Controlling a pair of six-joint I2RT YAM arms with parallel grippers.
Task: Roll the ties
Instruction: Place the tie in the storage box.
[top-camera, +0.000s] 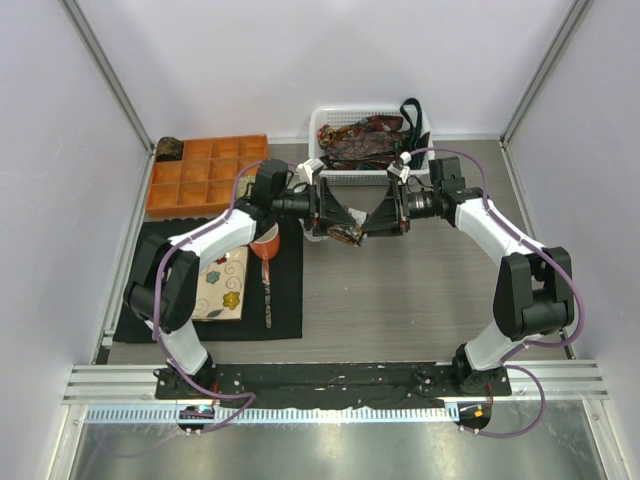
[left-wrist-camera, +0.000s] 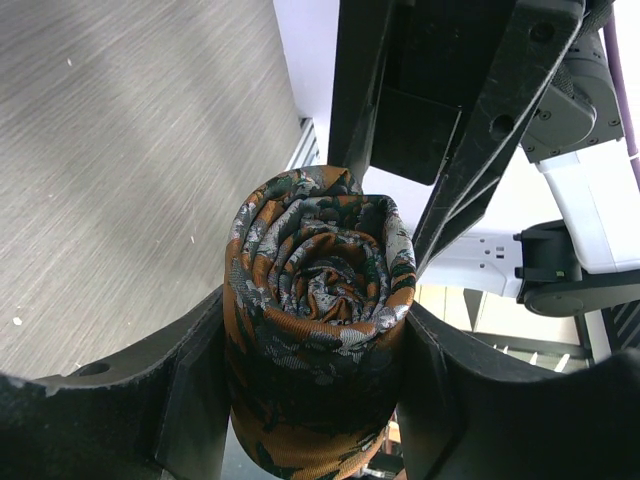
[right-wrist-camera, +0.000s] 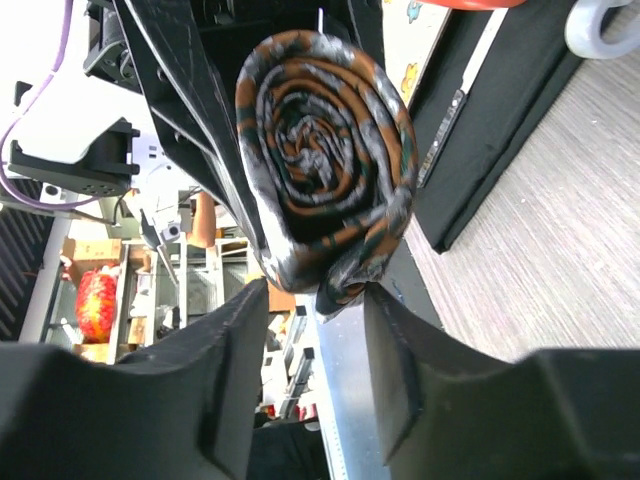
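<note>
A tie rolled into a tight coil (top-camera: 348, 234), orange-brown with dark green and grey, hangs above the table's middle between both grippers. My left gripper (top-camera: 335, 226) is shut on the coil (left-wrist-camera: 320, 290), its fingers (left-wrist-camera: 190, 400) pressing both sides. My right gripper (top-camera: 373, 226) faces it from the right. In the right wrist view the coil (right-wrist-camera: 325, 160) sits just beyond the open jaws (right-wrist-camera: 315, 330), with only its loose tail tip dipping between them. More ties (top-camera: 362, 140) lie heaped in the white basket (top-camera: 318, 122), a dark green one (top-camera: 412, 110) draped over its rim.
An orange compartment tray (top-camera: 205, 178) stands at back left with a mottled coil (top-camera: 168, 150) at its far corner. A black mat (top-camera: 288, 295) at left holds a floral square plate (top-camera: 222, 285) and an orange-red object (top-camera: 265, 243). Walls enclose the table.
</note>
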